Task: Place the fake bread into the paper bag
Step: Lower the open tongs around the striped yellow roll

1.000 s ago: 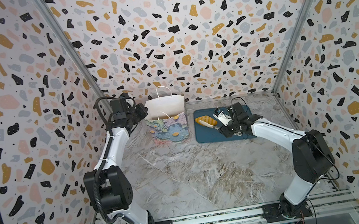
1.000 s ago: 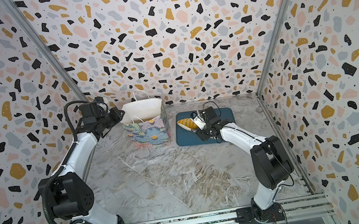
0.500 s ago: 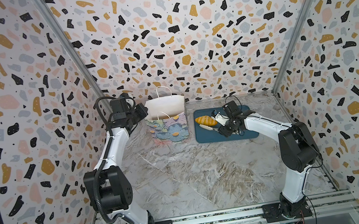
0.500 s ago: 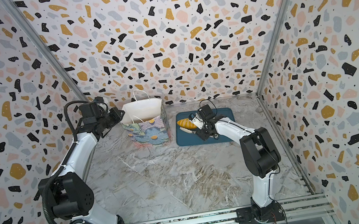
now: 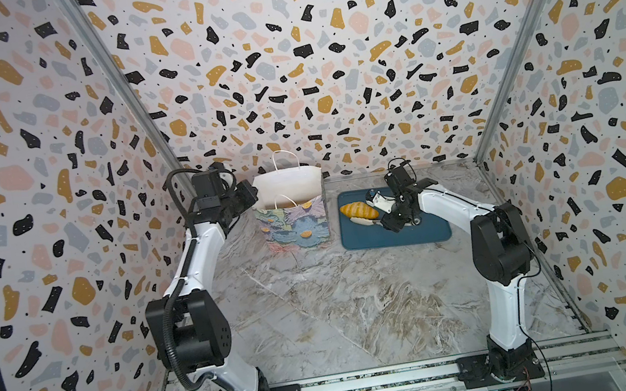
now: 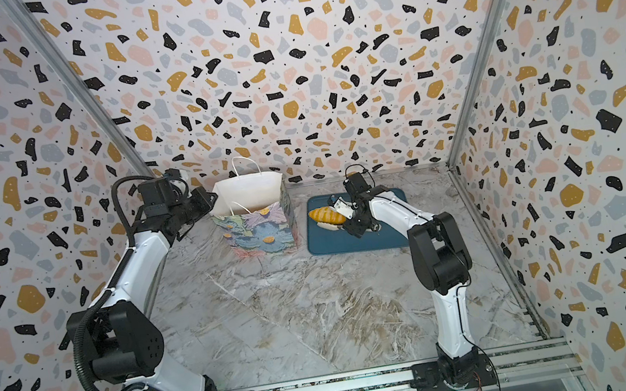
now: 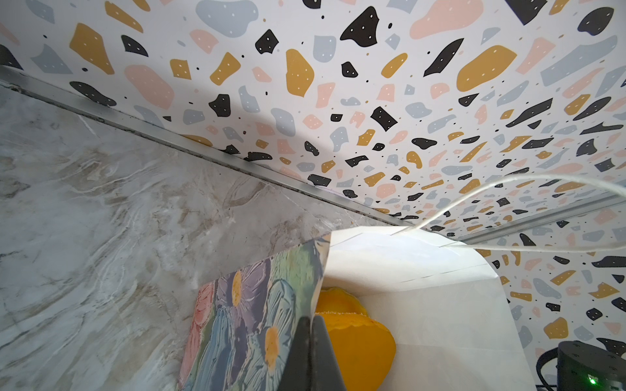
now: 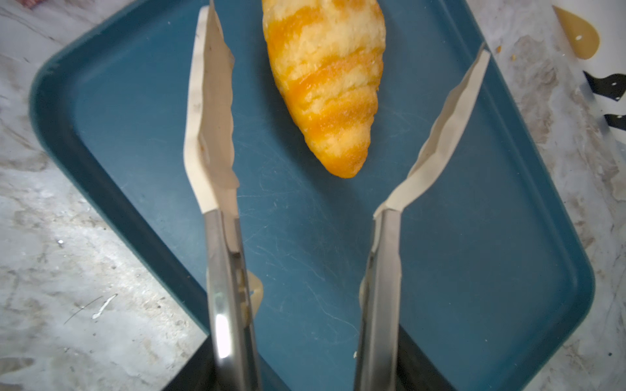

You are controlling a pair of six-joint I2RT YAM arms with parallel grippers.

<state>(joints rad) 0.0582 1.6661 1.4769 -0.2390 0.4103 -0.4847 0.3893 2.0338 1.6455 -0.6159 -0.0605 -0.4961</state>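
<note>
One striped golden croissant, a piece of the fake bread (image 5: 357, 210) (image 6: 326, 214) (image 8: 325, 84), lies on the dark-teal tray (image 5: 414, 234) (image 8: 474, 237). My right gripper (image 5: 390, 214) (image 6: 353, 220) (image 8: 308, 372) holds metal tongs (image 8: 210, 118). Their cream blades stand apart on either side of the croissant's pointed end without touching it. The paper bag (image 5: 294, 224) (image 6: 258, 234) (image 7: 250, 321) stands upright left of the tray. My left gripper (image 5: 250, 197) (image 6: 209, 198) (image 7: 311, 338) is shut on its left rim. Orange bread (image 7: 355, 345) shows inside the bag.
Speckled walls enclose the marble tabletop (image 5: 320, 309) on three sides. The bag's white cord handle (image 7: 491, 189) arcs above its mouth. The tray sits near the back wall, right of centre. Both arm bases stand on the rail at the front edge.
The right arm has pulled its elbow in and carried the tongs left toward the croissant, with the blades closing a little. The left arm and the bag have not moved.
</note>
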